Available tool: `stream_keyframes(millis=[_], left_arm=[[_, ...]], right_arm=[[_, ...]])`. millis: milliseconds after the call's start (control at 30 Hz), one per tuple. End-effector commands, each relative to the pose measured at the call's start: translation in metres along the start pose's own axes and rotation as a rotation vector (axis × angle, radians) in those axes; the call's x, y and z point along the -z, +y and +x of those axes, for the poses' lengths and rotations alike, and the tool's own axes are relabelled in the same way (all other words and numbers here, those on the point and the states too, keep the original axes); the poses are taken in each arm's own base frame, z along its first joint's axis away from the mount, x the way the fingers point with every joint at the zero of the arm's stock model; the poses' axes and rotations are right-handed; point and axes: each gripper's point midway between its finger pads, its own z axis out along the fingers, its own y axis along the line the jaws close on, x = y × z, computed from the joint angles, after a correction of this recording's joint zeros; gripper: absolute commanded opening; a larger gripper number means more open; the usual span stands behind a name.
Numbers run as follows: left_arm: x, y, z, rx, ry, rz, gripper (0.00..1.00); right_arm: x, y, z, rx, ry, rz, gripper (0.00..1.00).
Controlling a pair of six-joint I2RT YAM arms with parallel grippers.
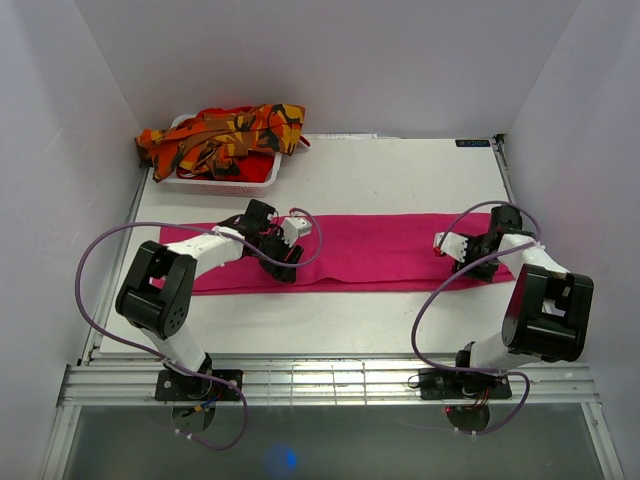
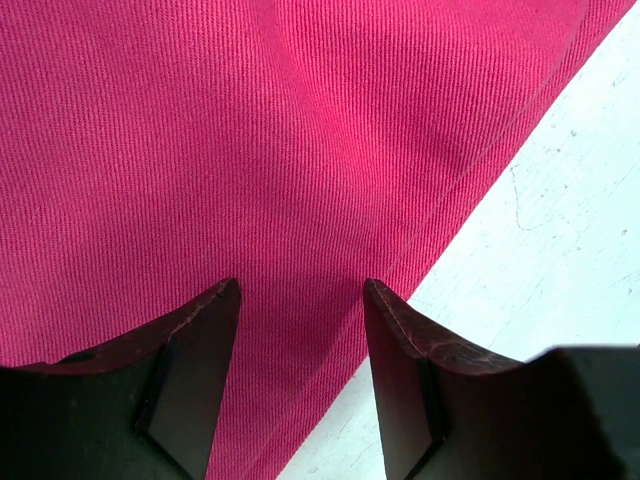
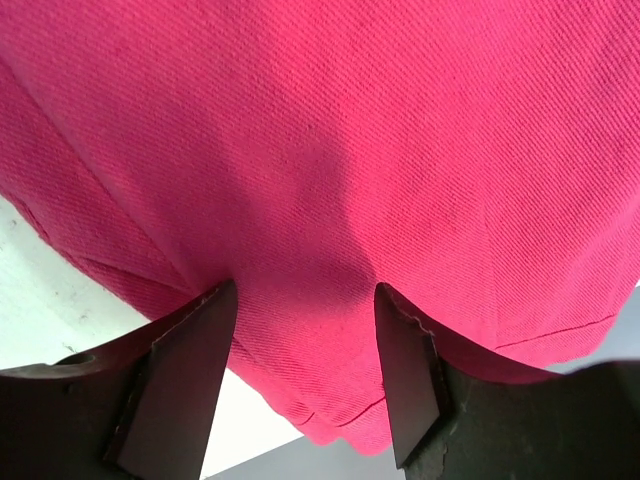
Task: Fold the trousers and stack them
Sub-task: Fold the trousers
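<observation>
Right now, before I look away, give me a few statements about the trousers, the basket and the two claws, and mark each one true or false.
1. The pink trousers lie spread flat across the table. True.
2. The orange patterned trousers lie on top of the pink pair. False: they are heaped in the white basket at the far left.
3. The left claw and the right claw are both open. True.
4. The right claw is over the basket. False: it is over the pink trousers' right end.
</observation>
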Motion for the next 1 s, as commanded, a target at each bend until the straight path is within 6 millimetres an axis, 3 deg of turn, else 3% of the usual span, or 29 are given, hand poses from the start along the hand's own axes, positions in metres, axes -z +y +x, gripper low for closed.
stream_keyframes(millis=[0, 233, 533, 800, 900, 967], left_arm=[[-0.008, -0.004, 0.061, 0.086, 0.183, 0.006, 0.64], [-0.010, -0.004, 0.062, 0.089, 0.186, 0.013, 0.64], [-0.012, -0.003, 0.063, 0.093, 0.188, 0.013, 0.64], [-0.012, -0.003, 0.066, 0.098, 0.195, 0.011, 0.64], [-0.013, -0.003, 0.067, 0.097, 0.197, 0.010, 0.64], [-0.013, -0.001, 0.068, 0.103, 0.201, 0.004, 0.64]], right_arm=[[0.009, 0.008, 0.011, 0.041, 0.026, -0.026, 0.63], [0.014, 0.000, 0.030, 0.043, 0.059, -0.014, 0.62], [0.004, -0.015, 0.033, 0.051, 0.055, 0.040, 0.59], [0.012, -0.028, 0.030, 0.040, 0.046, 0.071, 0.15], [0.021, -0.029, 0.028, 0.050, 0.047, 0.074, 0.08], [0.029, -0.028, 0.025, 0.056, 0.044, 0.075, 0.08]])
